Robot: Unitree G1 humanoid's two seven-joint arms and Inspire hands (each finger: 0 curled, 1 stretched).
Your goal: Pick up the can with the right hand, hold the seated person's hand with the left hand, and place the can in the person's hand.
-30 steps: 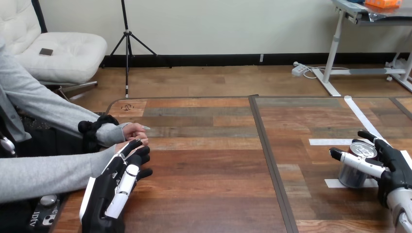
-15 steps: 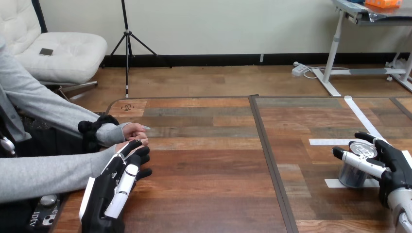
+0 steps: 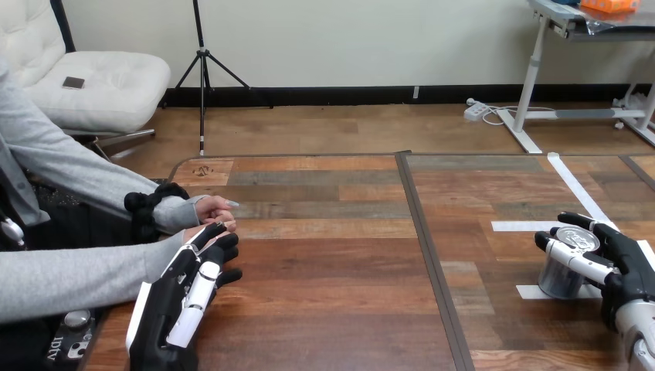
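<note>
while upright, a shiny silver can (image 3: pixel 557 280)

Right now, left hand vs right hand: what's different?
1. Place: the left hand sits at the left edge of the table; the right hand is near the right edge.
2. Contact: the left hand lies over the end of the person's near sleeve, grip unclear; the right hand is curled round the upright can.
Shared: both are turned sideways, low over the table.
</note>
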